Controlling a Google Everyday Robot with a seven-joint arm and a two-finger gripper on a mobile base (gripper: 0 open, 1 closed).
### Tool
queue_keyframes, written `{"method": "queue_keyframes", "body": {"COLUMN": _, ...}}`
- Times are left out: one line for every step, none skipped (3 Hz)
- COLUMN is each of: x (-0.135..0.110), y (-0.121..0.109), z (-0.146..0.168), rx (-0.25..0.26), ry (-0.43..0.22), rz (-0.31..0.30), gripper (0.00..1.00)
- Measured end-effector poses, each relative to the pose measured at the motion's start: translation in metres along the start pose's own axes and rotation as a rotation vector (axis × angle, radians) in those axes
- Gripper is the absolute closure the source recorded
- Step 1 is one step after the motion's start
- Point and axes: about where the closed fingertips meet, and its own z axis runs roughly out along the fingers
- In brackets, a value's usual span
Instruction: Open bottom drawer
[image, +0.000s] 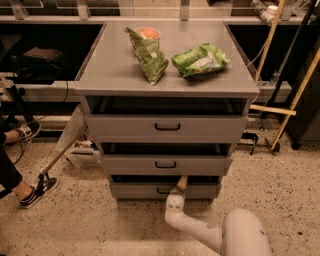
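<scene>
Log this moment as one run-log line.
task: open bottom drawer | gripper: at its handle | drawer: barely out, if at all

The bottom drawer's (135, 190) handle (161, 191) partly behind the gripper (181, 184), perhaps touching; arm (240, 235) cut off at lower edge.

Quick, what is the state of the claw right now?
The claw: at the handle of the bottom drawer; open, closed or holding the handle cannot be told.
</scene>
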Motion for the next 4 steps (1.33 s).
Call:
{"method": "queue_keyframes", "body": {"x": 0.0, "y": 0.0, "z": 0.0, "rx": 0.0, "ry": 0.0, "rz": 0.0, "gripper": 0.42}}
{"method": "queue_keyframes", "body": {"x": -0.002, "y": -0.006, "z": -0.006, "rx": 0.0, "ry": 0.0, "rz": 0.0, "gripper": 0.65}}
{"method": "queue_keyframes", "body": {"x": -0.003, "y": -0.008, "z": -0.008, "rx": 0.0, "ry": 0.0, "rz": 0.0, "gripper": 0.88}}
{"method": "queue_keyframes", "body": {"x": 0.005, "y": -0.005, "z": -0.016, "rx": -0.019, "ry": 0.012, "rz": -0.008, "gripper": 1.0}}
